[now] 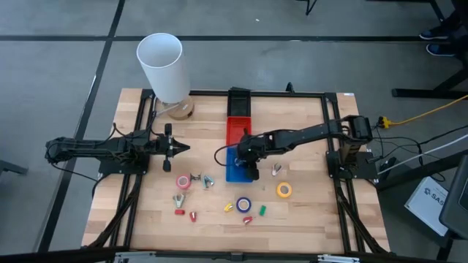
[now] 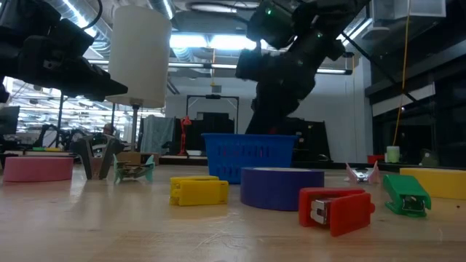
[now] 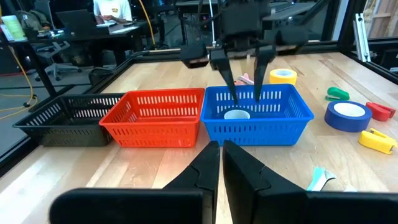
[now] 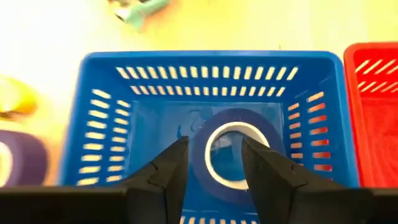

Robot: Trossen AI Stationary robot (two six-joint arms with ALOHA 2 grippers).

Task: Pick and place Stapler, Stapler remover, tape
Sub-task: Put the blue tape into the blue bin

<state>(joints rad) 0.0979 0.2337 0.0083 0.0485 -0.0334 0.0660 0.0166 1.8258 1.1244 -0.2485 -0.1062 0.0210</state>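
I am seeing small staplers lying nearest the tabletop's [image 1: 307,219] front edge, a red stapler [image 2: 336,209], a yellow stapler [image 2: 198,191] and a green stapler [image 2: 405,193], with a purple tape roll [image 1: 243,204], a yellow tape roll [image 1: 284,190] and a pink tape roll [image 1: 183,182] lying among them. Beyond, the right gripper [image 4: 214,163] is hanging over the blue basket [image 4: 93,124], fingers parted around nothing, a blue tape roll [image 4: 261,127] lying inside beneath them. A red basket [image 3: 155,115] and black basket [image 3: 62,115] are sitting alongside. The left gripper [image 1: 178,148] is waiting left, fingers pressed together. A white lamp [image 1: 164,66] is standing at the far edge; a person is sitting at a desk behind.
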